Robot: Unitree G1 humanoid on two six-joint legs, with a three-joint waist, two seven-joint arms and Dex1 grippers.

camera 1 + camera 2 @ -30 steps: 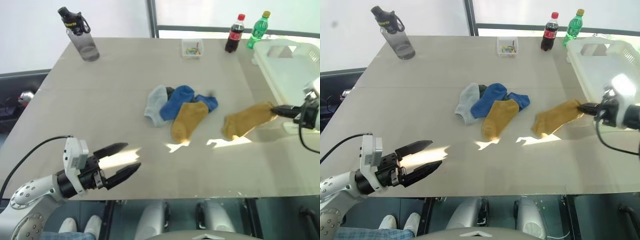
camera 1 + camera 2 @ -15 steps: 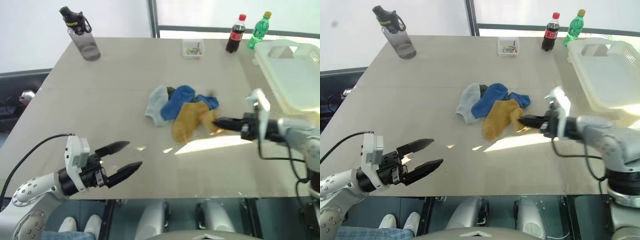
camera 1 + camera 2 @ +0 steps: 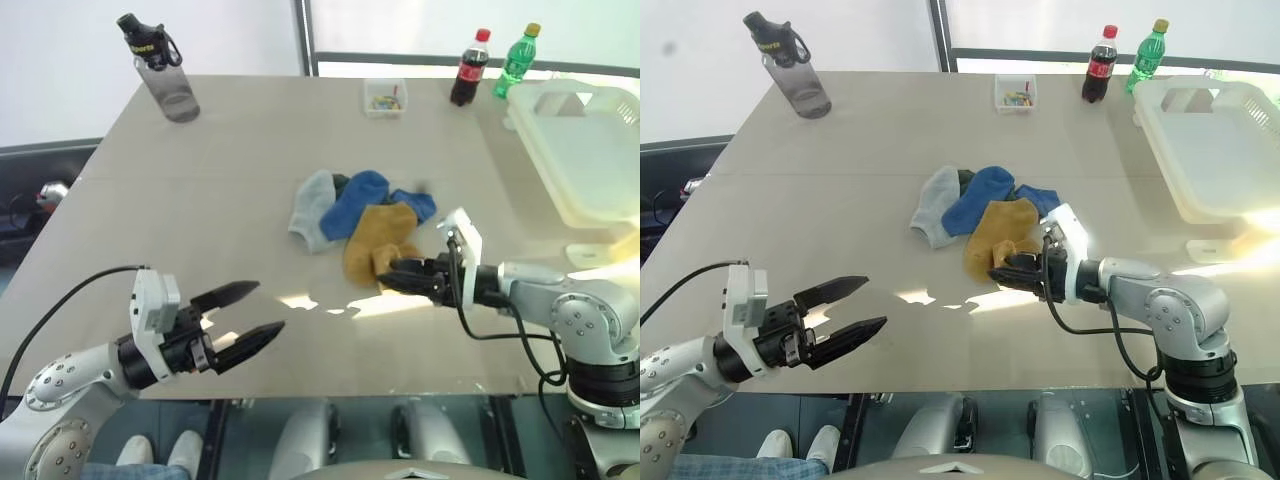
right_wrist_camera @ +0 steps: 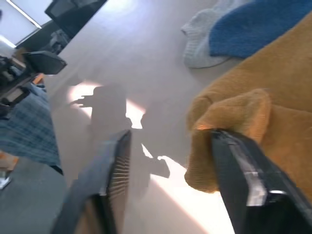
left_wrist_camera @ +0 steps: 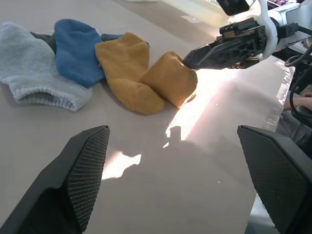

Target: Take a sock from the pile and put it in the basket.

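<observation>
The pile (image 3: pixel 355 210) of grey, blue and mustard socks lies mid-table. A second mustard sock (image 5: pixel 168 78) lies crumpled against the pile's near right edge. My right gripper (image 3: pixel 388 276) points left at table height, its tips at this sock. In the right wrist view its fingers (image 4: pixel 243 170) stand apart, open, with the sock's fold beside one finger. The white basket (image 3: pixel 590 150) stands at the table's far right. My left gripper (image 3: pixel 268 308) hovers open over the table's near left part, holding nothing.
A grey water bottle (image 3: pixel 160 65) stands at the far left corner. At the far edge are a small clear box (image 3: pixel 385 97), a cola bottle (image 3: pixel 467 68) and a green bottle (image 3: pixel 517 60). The table's near edge runs just below both grippers.
My right gripper swung left from beside the basket, dragging the mustard sock back against the pile, then opened its fingers. The left gripper stayed still.
</observation>
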